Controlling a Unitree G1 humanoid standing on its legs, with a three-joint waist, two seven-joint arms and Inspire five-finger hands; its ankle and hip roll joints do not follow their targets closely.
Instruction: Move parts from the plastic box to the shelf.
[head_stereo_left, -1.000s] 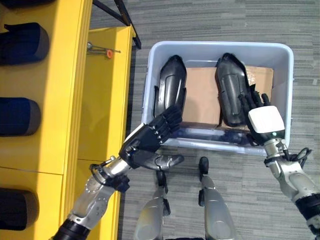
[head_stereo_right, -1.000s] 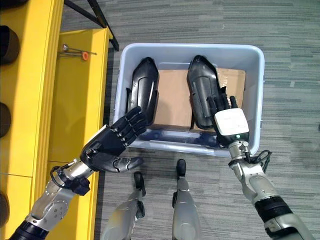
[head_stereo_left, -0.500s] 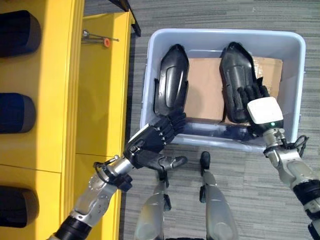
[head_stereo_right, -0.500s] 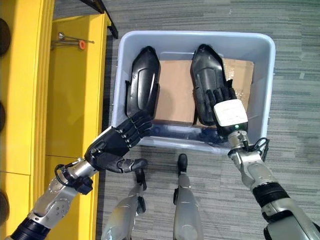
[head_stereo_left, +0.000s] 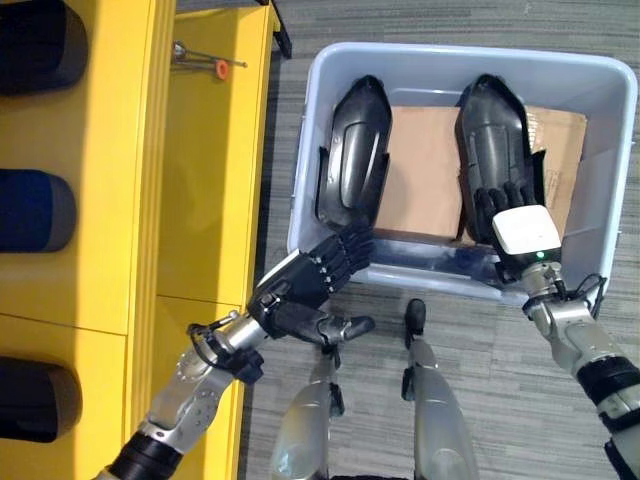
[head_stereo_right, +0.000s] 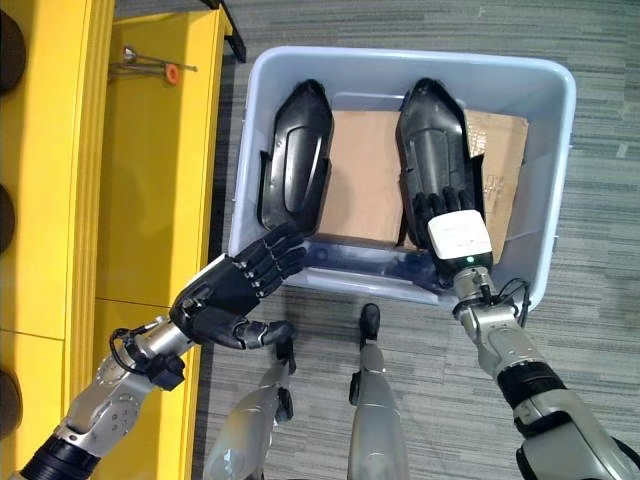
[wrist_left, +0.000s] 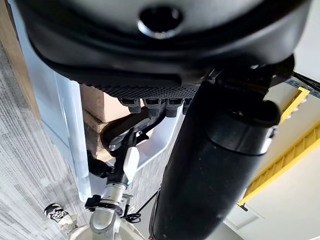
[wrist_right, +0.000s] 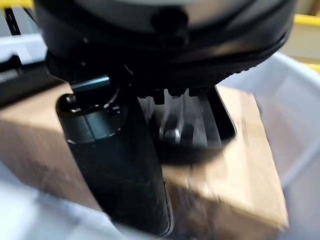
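Grey striped carpet (head_stereo_left: 480, 360) forms the floor, with a yellow shelf (head_stereo_left: 210, 150) along the robot's left and a pale plastic box (head_stereo_left: 310, 170) just beside it.

Left eye view: two black moulded parts lie lengthwise in the box on cardboard boxes (head_stereo_left: 425, 170), which probably keep them from sliding. The left part (head_stereo_left: 352, 150) lies untouched. The left hand (head_stereo_left: 305, 285) hovers at the box's near left corner, fingers extended and relaxed toward the left part, thumb spread, holding nothing. The right hand (head_stereo_left: 515, 215), marked by its white back cover, is laid over the near end of the right part (head_stereo_left: 492, 130). Dark rounded items (head_stereo_left: 35, 210) already occupy the shelf bays.

Right eye view: a small orange-tipped tool (head_stereo_right: 150, 70) lies on the shelf's lower ledge, well apart from the box. The right forearm rises steeply from the lower right, wrist bent down into the box.

Left wrist view: straight fingertips (wrist_left: 155, 102) point at the box wall; the right hand shows beyond.

Right wrist view: fingers (wrist_right: 175, 92) extend down onto the black part over cardboard; they have not closed round it. Judgement: the grasp is being set, not completed.
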